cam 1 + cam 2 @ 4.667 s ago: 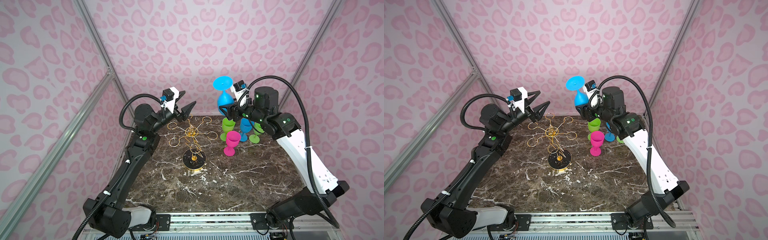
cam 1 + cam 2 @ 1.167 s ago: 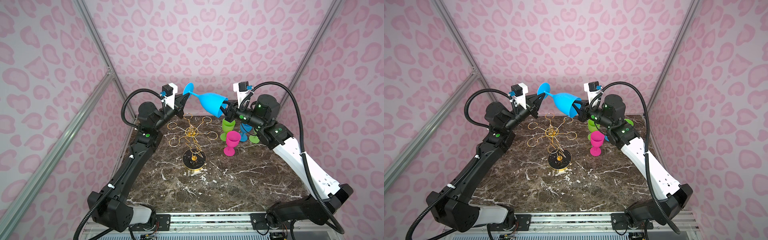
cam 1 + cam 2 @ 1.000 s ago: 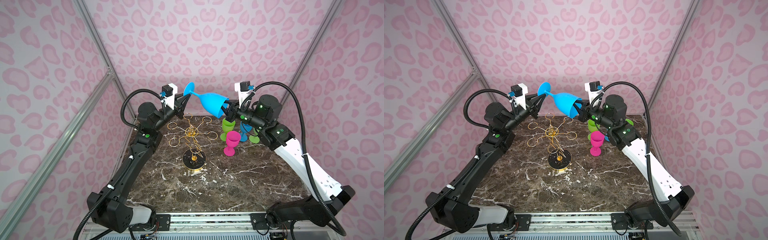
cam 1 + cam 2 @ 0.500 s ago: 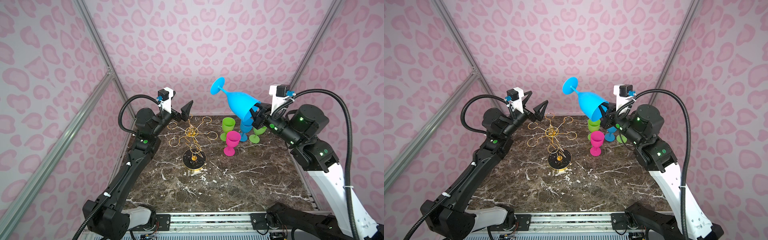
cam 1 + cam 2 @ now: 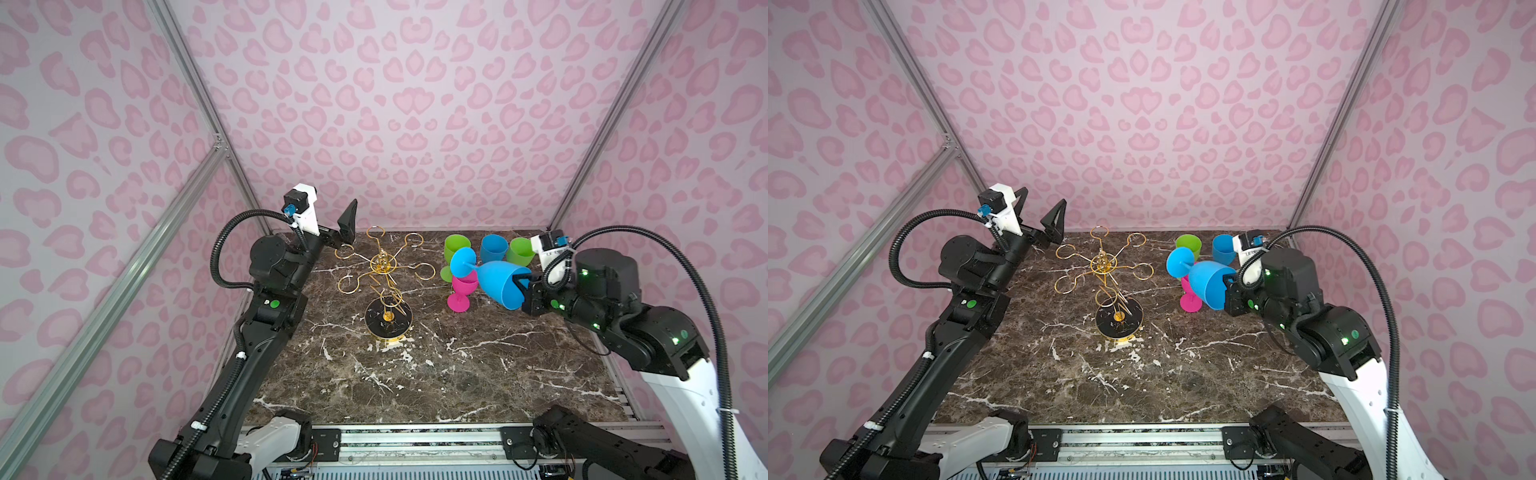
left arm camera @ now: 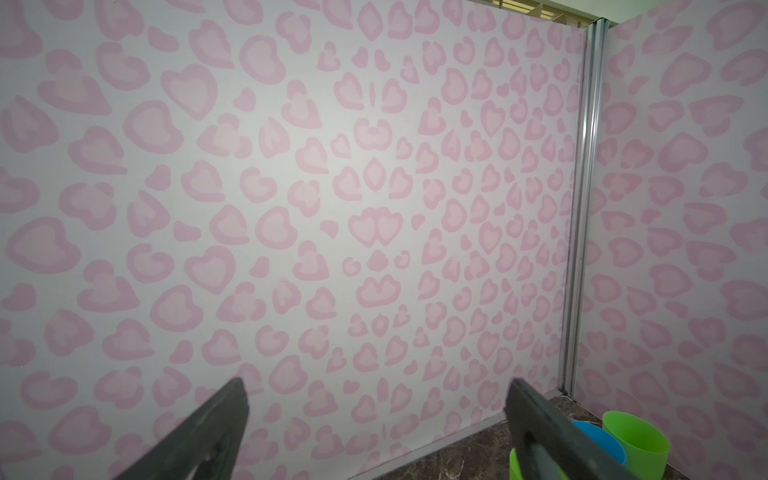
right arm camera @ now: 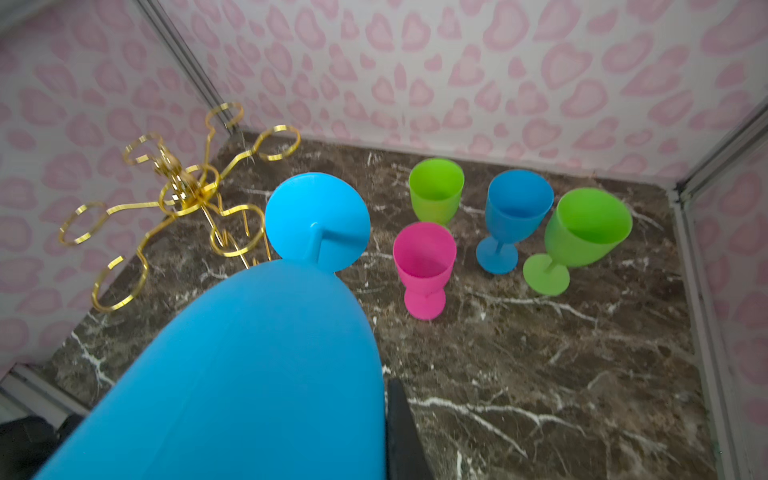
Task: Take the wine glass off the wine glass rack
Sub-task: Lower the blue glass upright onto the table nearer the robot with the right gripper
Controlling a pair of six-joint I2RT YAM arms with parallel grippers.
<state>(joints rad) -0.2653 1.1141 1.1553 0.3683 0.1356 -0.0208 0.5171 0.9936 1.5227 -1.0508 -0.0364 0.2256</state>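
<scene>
The right gripper [image 5: 521,287] is clamped on the rim of the blue wine glass [image 5: 496,282], with one finger reaching inside the bowl. The glass hangs almost level in the air, and its long axis runs straight out from the fingertips. Its mouth is at the gripper. Its round flat foot is farthest from the gripper, tipped slightly upward and aimed toward the wine glass rack [image 5: 384,266]. The glass is apart from the rack's loops.

It is opaque, matt sky-blue plastic (bowl, thin stem and disc foot all one colour), and the bowl is smooth and tulip-shaped. Below the foot end, a pink glass [image 5: 460,291] stands upright on the brown, white-veined marble table [image 5: 415,374].

The rack is thin, shiny gold wire with six arms ending in open loops. It has a central post on a round black base. The left gripper [image 5: 1038,208] is spread wide and released, raised high above and to the left of the rack.
</scene>
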